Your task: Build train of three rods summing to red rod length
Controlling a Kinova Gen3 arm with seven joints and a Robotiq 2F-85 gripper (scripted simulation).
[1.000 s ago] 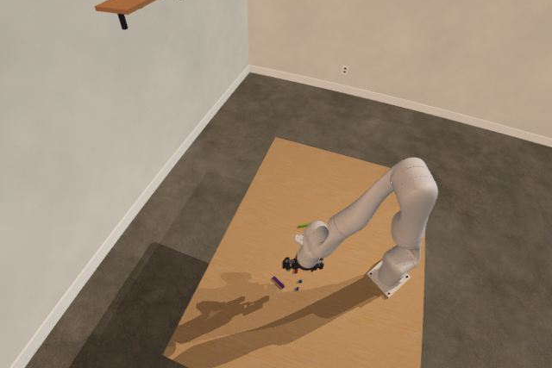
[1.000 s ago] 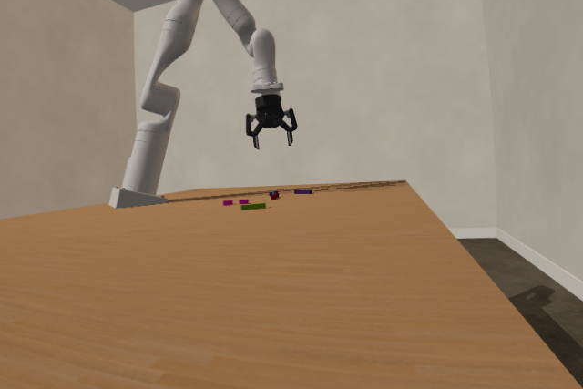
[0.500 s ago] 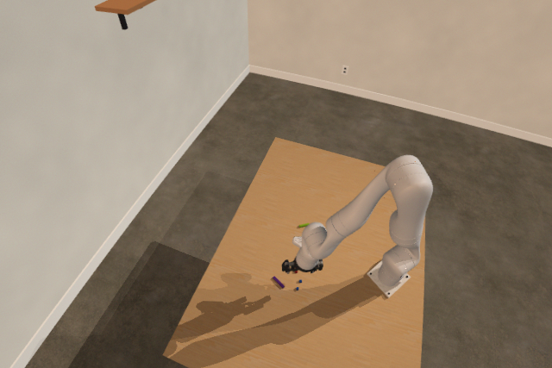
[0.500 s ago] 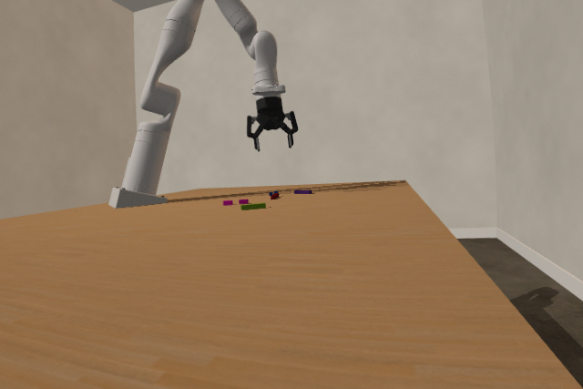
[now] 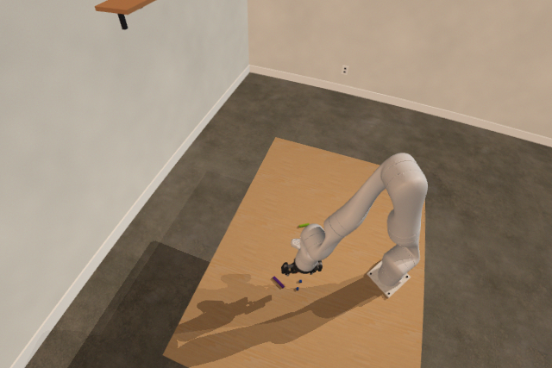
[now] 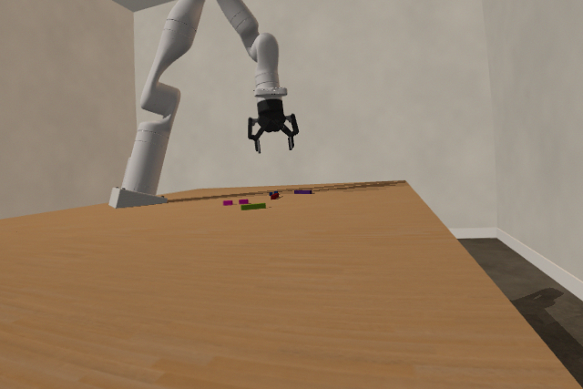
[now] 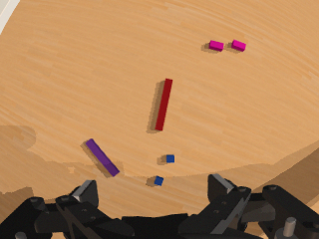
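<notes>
In the wrist view a red rod (image 7: 163, 104) lies flat in the middle of the table. A purple rod (image 7: 102, 157) lies to its lower left. Two small blue rods (image 7: 170, 158) (image 7: 159, 181) lie just below the red rod, apart from each other. Two magenta rods (image 7: 215, 46) (image 7: 238, 46) lie side by side farther off, with a small gap between them. My gripper (image 6: 272, 143) is open and empty, hanging well above the rods; its fingers show at the bottom of the wrist view (image 7: 154, 194).
The arm's base (image 5: 387, 277) stands at the table's edge near the rods. In the top view the purple rod (image 5: 278, 282) and the blue rods (image 5: 297, 283) lie just past the gripper; the arm hides the red and magenta rods there.
</notes>
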